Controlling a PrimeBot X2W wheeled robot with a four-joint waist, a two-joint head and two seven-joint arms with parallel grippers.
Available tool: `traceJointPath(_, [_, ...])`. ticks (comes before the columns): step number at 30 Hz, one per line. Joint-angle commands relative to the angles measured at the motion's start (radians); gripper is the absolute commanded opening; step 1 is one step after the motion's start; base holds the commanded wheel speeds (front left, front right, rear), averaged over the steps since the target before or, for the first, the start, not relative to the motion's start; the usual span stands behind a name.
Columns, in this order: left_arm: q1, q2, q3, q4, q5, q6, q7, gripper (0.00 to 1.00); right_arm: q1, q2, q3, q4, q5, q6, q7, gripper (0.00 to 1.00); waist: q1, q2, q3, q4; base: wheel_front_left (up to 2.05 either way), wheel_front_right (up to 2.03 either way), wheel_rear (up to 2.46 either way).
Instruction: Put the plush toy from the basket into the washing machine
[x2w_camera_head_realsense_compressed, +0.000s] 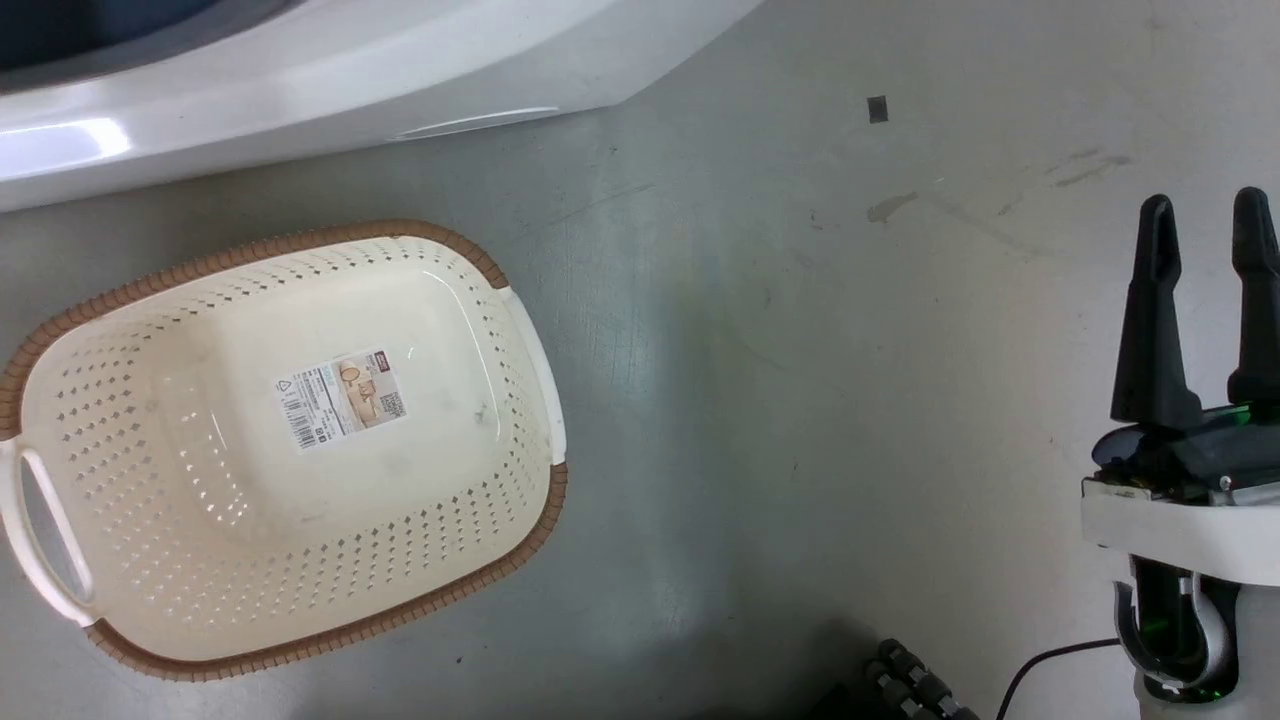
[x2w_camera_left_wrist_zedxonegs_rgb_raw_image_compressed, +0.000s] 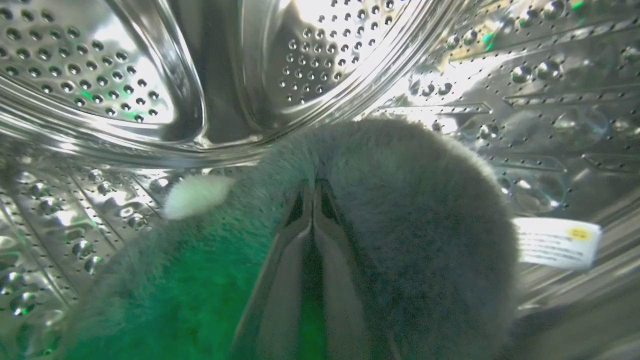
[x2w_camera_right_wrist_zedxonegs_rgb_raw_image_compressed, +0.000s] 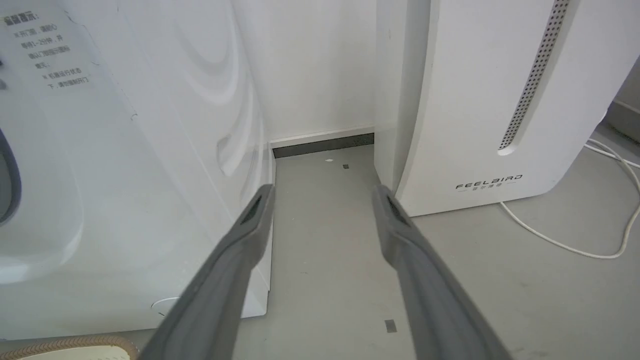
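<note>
Appliances crowd the grey floor (x2w_camera_head_realsense_compressed: 800, 400): the white washing machine (x2w_camera_right_wrist_zedxonegs_rgb_raw_image_compressed: 125, 200) stands at the left of the right wrist view and a white slanted unit (x2w_camera_right_wrist_zedxonegs_rgb_raw_image_compressed: 475, 100) marked "FEELBIRD" at the right, with a narrow strip of floor running between them to the wall (x2w_camera_right_wrist_zedxonegs_rgb_raw_image_compressed: 310, 65) and a white cable (x2w_camera_right_wrist_zedxonegs_rgb_raw_image_compressed: 575, 245) looping beside the unit. The right gripper (x2w_camera_right_wrist_zedxonegs_rgb_raw_image_compressed: 324, 192) hangs open over that strip, its two fingers well apart and touching nothing. In the head view it rises at the lower right, a black cable (x2w_camera_head_realsense_compressed: 1050, 665) near its base and a small dark mark (x2w_camera_head_realsense_compressed: 878, 109) on the floor ahead. The basket (x2w_camera_head_realsense_compressed: 100, 330), cream plastic with diamond holes, a brown woven-look rim and white handles, sits on the floor just in front of the washing machine. Its bottom carries a paper label (x2w_camera_head_realsense_compressed: 342, 398) with a barcode and print too small to read. The plush toy (x2w_camera_left_wrist_zedxonegs_rgb_raw_image_compressed: 425, 225) lies inside the washing machine's shiny perforated steel drum (x2w_camera_left_wrist_zedxonegs_rgb_raw_image_compressed: 100, 75). The left wrist view shows it as a mound of dark grey fur with a white tuft (x2w_camera_left_wrist_zedxonegs_rgb_raw_image_compressed: 195, 196) at its left. At its right is a white sewn label (x2w_camera_left_wrist_zedxonegs_rgb_raw_image_compressed: 555, 242) bearing a yellow dot and unreadable lines. The left gripper (x2w_camera_left_wrist_zedxonegs_rgb_raw_image_compressed: 312, 186) is closed on the plush toy, fingertips pressed together and sunk in the fur. A notice (x2w_camera_right_wrist_zedxonegs_rgb_raw_image_compressed: 50, 50) in Chinese characters on the machine's front is too blurred to read.
</note>
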Motion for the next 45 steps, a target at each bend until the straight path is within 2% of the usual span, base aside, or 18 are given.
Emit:
traceJointPath(1, [-0.006, 0.008, -0.031, 0.026, -0.021, -0.003, 0.0, 0.0, -0.022, 0.001, -0.001, 0.001, -0.002, -0.001, -0.004, 1.0, -0.0002, 0.0, -0.003, 0.004, 0.0, 0.0, 0.0])
traceJointPath(4, [-0.007, 0.003, -0.081, 0.06, -0.056, -0.003, 0.004, 0.0, -0.023, 0.001, 0.002, 0.007, -0.007, -0.001, -0.004, 1.0, -0.0002, 0.0, -0.015, 0.013, 0.0, 0.0, 0.0])
traceJointPath(5, [-0.006, 0.002, -0.098, 0.068, -0.062, -0.003, -0.001, 0.12, -0.023, 0.001, 0.003, 0.009, -0.01, -0.001, -0.004, 1.0, -0.0002, 0.0, -0.02, 0.016, 0.0, 0.0, 0.0])
traceJointPath(6, [-0.005, 0.002, -0.114, 0.076, -0.066, -0.003, -0.01, 0.94, -0.025, 0.001, 0.004, 0.011, -0.014, -0.001, -0.004, 1.0, -0.0002, 0.0, -0.027, 0.02, 0.0, 0.0, 0.0])
traceJointPath(7, [-0.002, 0.001, -0.124, 0.085, -0.073, -0.003, -0.023, 1.0, -0.027, 0.001, 0.003, 0.013, -0.018, -0.001, -0.004, 1.0, -0.0002, 0.0, -0.036, 0.024, 0.0, 0.0, 0.0])
traceJointPath(15, [0.098, -0.061, -0.188, 0.143, -0.164, -0.003, -0.157, 1.0, -0.014, 0.001, -0.006, 0.039, -0.08, -0.001, -0.004, 1.0, -0.0002, 0.0, -0.184, 0.075, 0.0, 0.0, 0.0])
traceJointPath(23, [0.253, -0.104, -0.231, 0.101, -0.249, -0.003, -0.228, 1.0, 0.033, 0.001, -0.008, 0.077, -0.125, -0.001, -0.004, 1.0, -0.0002, 0.0, -0.358, 0.145, 0.0, 0.0, 0.0])
traceJointPath(26, [0.325, -0.114, -0.182, 0.032, -0.27, 0.002, -0.233, 1.0, 0.053, 0.001, -0.006, 0.086, -0.135, -0.001, -0.004, 1.0, -0.0002, 0.0, -0.423, 0.174, 0.0, 0.0, 0.0])
traceJointPath(33, [0.61, -0.138, -0.032, -0.245, -0.221, 0.087, -0.234, 1.0, 0.103, 0.001, -0.011, 0.11, -0.142, -0.001, -0.004, 1.0, -0.0002, 0.0, -0.553, 0.229, 0.0, 0.0, 0.0])
traceJointPath(37, [0.787, -0.176, 0.062, -0.394, -0.218, 0.118, -0.234, 1.0, 0.135, 0.001, -0.008, 0.12, -0.146, -0.001, -0.004, 1.0, -0.0002, 0.0, -0.609, 0.258, 0.0, 0.0, 0.0])
traceJointPath(45, [1.101, -0.232, 0.158, -0.597, -0.172, 0.167, -0.234, 1.0, 0.207, 0.001, -0.001, 0.13, -0.141, -0.001, -0.004, 1.0, -0.0002, 0.0, -0.698, 0.282, 0.0, 0.0, 0.0])
